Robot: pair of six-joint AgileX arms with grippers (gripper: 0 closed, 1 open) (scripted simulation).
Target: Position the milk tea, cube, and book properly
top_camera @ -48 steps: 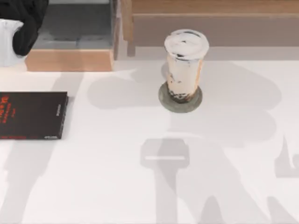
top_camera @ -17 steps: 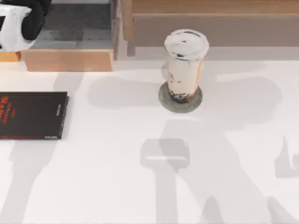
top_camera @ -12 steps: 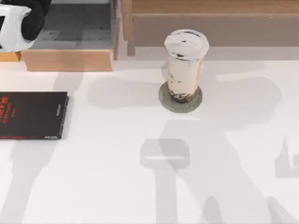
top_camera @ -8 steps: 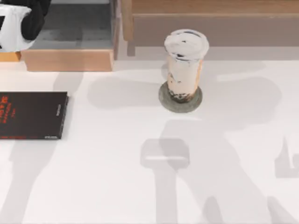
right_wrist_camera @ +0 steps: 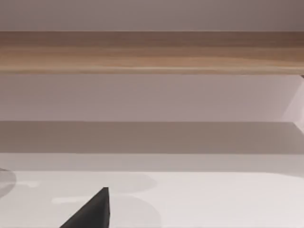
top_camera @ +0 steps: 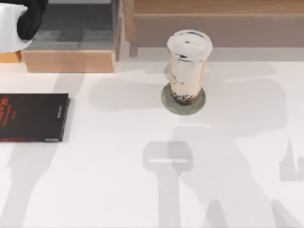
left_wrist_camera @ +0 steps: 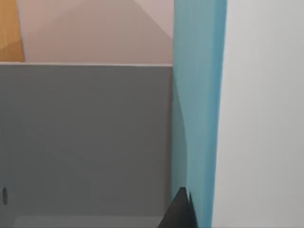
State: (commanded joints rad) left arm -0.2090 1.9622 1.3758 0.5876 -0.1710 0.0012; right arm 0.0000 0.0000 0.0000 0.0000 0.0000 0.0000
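One arm is at work: the left arm [top_camera: 19,21] sits at the far left corner of the table, over the wooden shelf [top_camera: 71,59]. Its wrist view has the teal book [left_wrist_camera: 197,109] standing upright just ahead of a dark fingertip [left_wrist_camera: 180,211], beside a grey panel [left_wrist_camera: 85,142]; I cannot tell whether the pincer is clamped. Right of the shelf, well apart, the milk tea [top_camera: 188,64] stands upright on a grey coaster [top_camera: 183,103]. A black book [top_camera: 31,117] lies flat in front of the shelf.
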